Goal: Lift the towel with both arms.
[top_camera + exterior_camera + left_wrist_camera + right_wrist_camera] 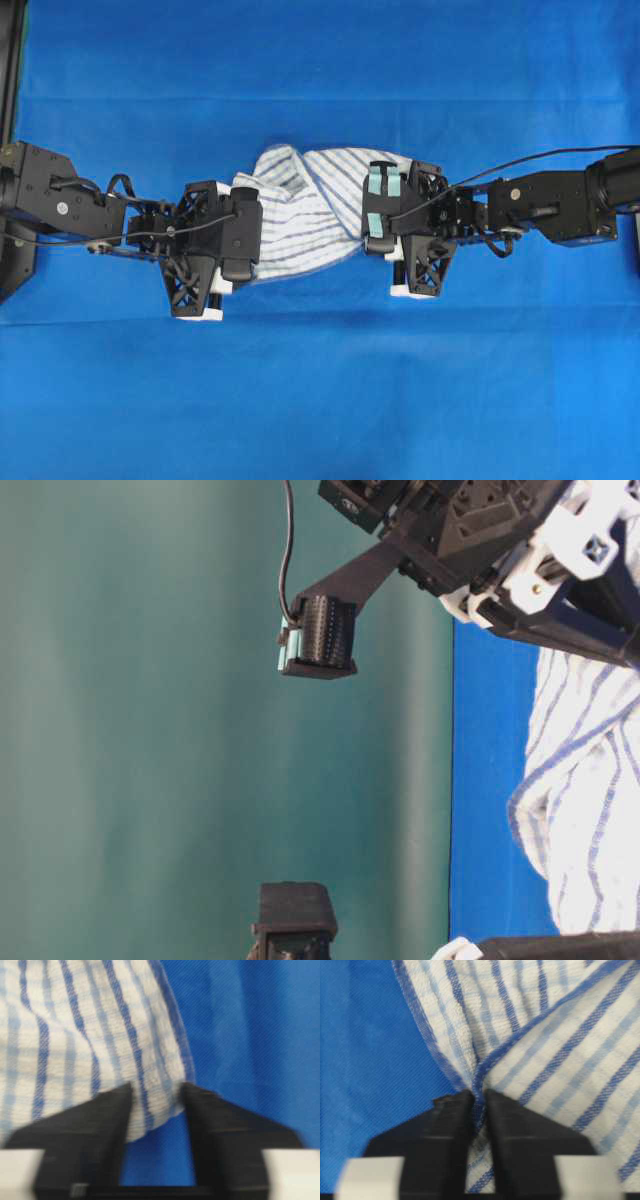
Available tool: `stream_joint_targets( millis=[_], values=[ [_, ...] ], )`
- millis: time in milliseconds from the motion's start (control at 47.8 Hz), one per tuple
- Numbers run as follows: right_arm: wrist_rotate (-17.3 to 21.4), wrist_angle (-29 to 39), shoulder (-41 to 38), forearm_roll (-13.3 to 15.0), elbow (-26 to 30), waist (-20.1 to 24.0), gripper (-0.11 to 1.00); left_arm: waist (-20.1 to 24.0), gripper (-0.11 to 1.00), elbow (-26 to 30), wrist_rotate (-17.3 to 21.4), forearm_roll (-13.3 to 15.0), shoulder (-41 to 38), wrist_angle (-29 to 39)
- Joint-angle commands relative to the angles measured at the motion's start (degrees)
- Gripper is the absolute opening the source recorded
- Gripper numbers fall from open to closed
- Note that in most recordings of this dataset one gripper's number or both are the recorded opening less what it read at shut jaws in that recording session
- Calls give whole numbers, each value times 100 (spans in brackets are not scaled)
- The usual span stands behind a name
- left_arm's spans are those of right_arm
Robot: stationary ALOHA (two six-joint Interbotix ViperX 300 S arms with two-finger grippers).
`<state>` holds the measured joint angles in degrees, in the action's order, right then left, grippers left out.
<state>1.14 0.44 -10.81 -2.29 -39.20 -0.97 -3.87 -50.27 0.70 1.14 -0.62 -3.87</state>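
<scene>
towel: long axis runs left-right between both arms, bunched at each end
left tool: open around towel's edge
right tool: pinching towel's hem

Both arms reach in level from opposite sides of the overhead view, wrists straight, grippers pointing toward each other across the middle. Left gripper: fingers open around a bunched fold of the towel, a gap between them filled by cloth. Right gripper: fingers nearly together, clamping a hemmed edge of the towel. In the overhead view the left gripper sits at the cloth's left edge, the right gripper at its right edge. Wrist cameras ride on top of both hands.
</scene>
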Motion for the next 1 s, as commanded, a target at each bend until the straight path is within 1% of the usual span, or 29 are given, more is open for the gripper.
stream_joint_targets(
  millis=[0, 63, 105, 209, 314, 523, 648, 795, 983],
  values=[
    [0, -26, 70, 0, 79, -18, 5, 44, 17, 35, 0, 9, 79, 18],
    [0, -18, 79, 9, 79, -18, 5, 53, 4, 35, 9, 9, 88, 44],
    [0, -26, 79, 0, 88, -18, 5, 53, 1, 44, 9, 9, 88, 53],
    [0, 9, 141, -9, 114, -18, 5, 53, 1, 70, 0, 9, 158, 105],
    [9, 88, 413, -9, 114, -18, 5, 53, 1, 105, 0, 9, 325, 237],
    [9, 413, 1222, -9, 158, -18, 5, 79, 1, 352, 9, 9, 1055, 782],
    [0, 624, 1687, 0, 246, -35, 5, 167, 1, 492, 9, 9, 1600, 1090],
    [0, 984, 2188, 9, 404, -132, 5, 290, 1, 606, 0, 18, 2171, 1274],
    [-9, 1670, 2742, 97, 844, -352, 5, 431, 1, 826, -9, 9, 2936, 1354]
  ],
)
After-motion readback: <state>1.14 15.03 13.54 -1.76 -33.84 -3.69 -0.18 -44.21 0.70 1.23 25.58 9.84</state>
